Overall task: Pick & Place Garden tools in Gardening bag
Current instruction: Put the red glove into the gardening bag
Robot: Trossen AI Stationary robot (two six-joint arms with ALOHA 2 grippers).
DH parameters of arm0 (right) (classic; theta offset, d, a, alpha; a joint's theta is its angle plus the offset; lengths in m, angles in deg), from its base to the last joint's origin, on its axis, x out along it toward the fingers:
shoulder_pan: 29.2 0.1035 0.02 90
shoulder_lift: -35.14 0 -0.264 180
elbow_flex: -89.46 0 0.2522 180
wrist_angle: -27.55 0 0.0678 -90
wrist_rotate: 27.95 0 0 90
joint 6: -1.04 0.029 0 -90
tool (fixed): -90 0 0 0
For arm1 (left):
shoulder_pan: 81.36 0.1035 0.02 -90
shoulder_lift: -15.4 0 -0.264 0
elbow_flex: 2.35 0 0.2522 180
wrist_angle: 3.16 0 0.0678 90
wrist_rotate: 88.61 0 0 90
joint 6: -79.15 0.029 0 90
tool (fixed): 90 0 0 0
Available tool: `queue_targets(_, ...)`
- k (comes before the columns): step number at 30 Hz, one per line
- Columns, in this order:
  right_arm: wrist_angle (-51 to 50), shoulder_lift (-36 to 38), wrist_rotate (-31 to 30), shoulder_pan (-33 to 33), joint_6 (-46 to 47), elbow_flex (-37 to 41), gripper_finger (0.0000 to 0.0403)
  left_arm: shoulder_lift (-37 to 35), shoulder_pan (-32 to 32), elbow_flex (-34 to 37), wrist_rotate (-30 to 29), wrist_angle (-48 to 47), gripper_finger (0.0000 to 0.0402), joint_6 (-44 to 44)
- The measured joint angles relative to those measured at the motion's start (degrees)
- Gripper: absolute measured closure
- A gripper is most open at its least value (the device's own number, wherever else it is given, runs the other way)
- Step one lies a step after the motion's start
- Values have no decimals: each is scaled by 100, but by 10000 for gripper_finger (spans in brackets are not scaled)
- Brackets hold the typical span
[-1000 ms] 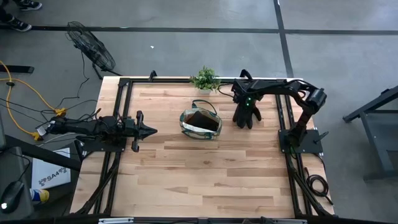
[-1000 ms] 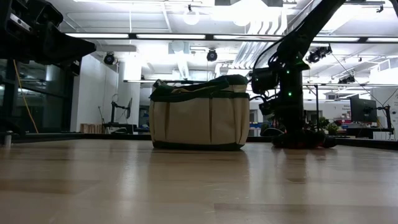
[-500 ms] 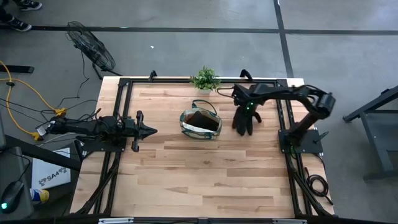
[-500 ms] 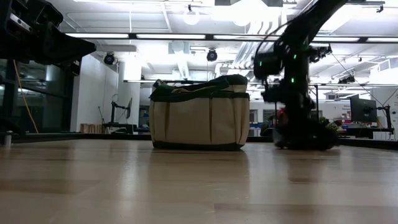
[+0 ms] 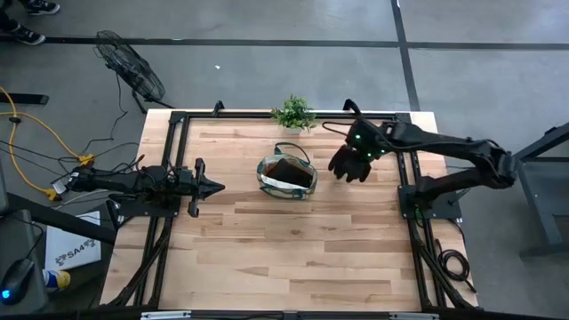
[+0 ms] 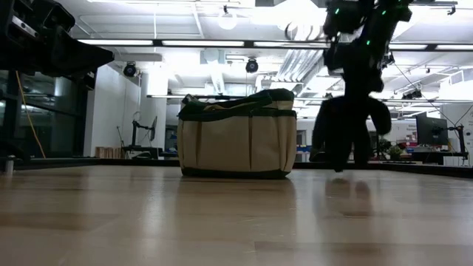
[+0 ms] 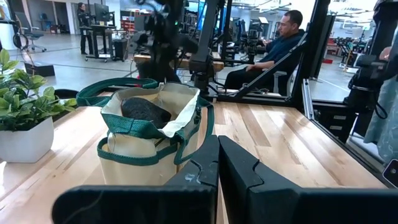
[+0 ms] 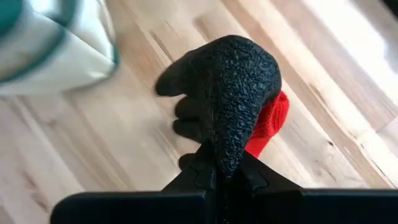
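While the right gripper (image 8: 217, 177) pinches the black glove (image 8: 233, 87) between closed fingers, the glove droops limp, so it looks light, soft and floppy; a hold near the red cuff (image 8: 268, 121) should keep it from flapping. It hangs clear of the table (image 5: 293, 249), just beside the gardening bag (image 5: 286, 176), away from the left arm. Well beyond the bag, the left gripper (image 5: 213, 187) rests shut and empty.

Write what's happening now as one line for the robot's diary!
right tool: shut on black glove, lifted | gardening bag: beside it, holds dark item | left tool: shut, waiting
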Motion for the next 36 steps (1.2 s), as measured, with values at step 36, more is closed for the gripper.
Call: queue_targets(36, 4596, 945, -1884, 1926, -655, -22, 398, 0, 0, 0, 0, 11, 402, -1)
